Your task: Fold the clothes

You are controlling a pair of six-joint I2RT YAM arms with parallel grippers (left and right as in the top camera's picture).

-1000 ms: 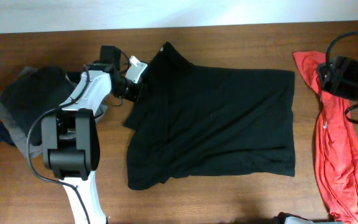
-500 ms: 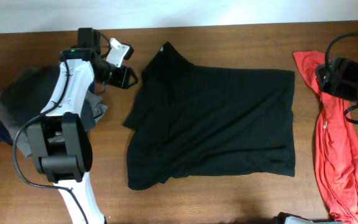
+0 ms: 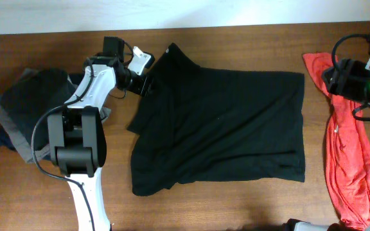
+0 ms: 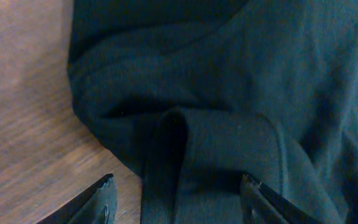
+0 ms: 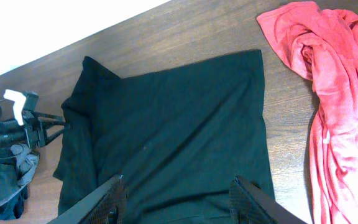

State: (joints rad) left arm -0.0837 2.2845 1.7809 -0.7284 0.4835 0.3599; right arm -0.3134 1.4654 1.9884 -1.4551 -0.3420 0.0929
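A black shirt point(image 3: 223, 128) lies spread across the middle of the table, with its upper-left part bunched into a point. My left gripper point(image 3: 144, 82) sits at that upper-left edge. In the left wrist view the left gripper point(image 4: 178, 183) is open, and a raised fold of the black shirt point(image 4: 216, 134) lies between its fingers without being pinched. My right gripper point(image 5: 178, 186) is open and empty, held high at the table's right side, looking down on the black shirt point(image 5: 173, 124).
A red garment point(image 3: 349, 147) lies crumpled along the right edge, under the right arm point(image 3: 358, 80). A pile of dark and grey clothes point(image 3: 24, 109) sits at the left. Bare wood shows in front of the shirt and along the back wall.
The left gripper went from shut to open, swung left off the shirt, then came back to its upper-left edge. The right arm barely moved.
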